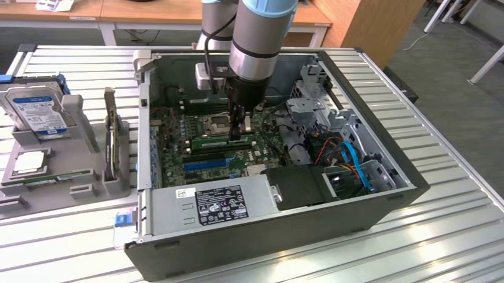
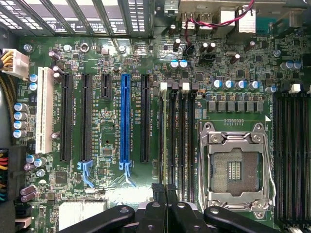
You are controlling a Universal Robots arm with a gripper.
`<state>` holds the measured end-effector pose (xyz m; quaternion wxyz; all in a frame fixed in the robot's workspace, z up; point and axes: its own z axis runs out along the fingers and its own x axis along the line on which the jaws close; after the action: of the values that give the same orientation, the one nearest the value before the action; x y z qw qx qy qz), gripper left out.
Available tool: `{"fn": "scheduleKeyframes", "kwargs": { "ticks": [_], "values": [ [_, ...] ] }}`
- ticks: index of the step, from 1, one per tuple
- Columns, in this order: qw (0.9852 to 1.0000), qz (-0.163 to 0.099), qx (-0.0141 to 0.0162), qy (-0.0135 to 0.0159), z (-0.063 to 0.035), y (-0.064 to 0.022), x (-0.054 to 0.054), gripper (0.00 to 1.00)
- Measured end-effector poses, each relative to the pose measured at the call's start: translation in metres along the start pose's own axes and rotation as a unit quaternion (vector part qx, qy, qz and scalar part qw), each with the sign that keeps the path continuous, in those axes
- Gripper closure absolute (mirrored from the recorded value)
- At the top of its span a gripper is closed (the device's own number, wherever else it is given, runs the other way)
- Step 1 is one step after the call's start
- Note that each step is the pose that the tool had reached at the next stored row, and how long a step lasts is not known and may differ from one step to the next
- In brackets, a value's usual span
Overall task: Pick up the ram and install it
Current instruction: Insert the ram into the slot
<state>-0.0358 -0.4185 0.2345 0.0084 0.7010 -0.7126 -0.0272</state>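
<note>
While the arm reached down into the open computer case [image 1: 391, 177], the gripper [image 1: 235, 135] stood at the ram [image 1: 223, 142].
Fingers [image 2: 158, 196] drawn narrow, tips together at the ram's top edge; whether they pinched it could not be told. Ram: green stick, set on edge in a motherboard [image 2: 112, 63] slot just beside the CPU socket [image 2: 235, 167]. Case lay on the slatted counter [image 1: 441, 236]; hard drive [image 1: 35, 112] in a grey holder at the exterior view's left.

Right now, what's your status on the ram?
Hand shut, down inside the case. Ram upright at the memory slots, right beneath the hand. CPU socket alongside.
</note>
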Motion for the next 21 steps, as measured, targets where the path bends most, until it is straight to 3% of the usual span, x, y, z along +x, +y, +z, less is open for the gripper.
{"fn": "scheduleKeyframes", "kwargs": {
  "ticks": [21],
  "values": [
    [1.0, 0.0, 0.0, 0.0, 0.0006, 0.0004, -0.0004, 0.89]
  ]
}}
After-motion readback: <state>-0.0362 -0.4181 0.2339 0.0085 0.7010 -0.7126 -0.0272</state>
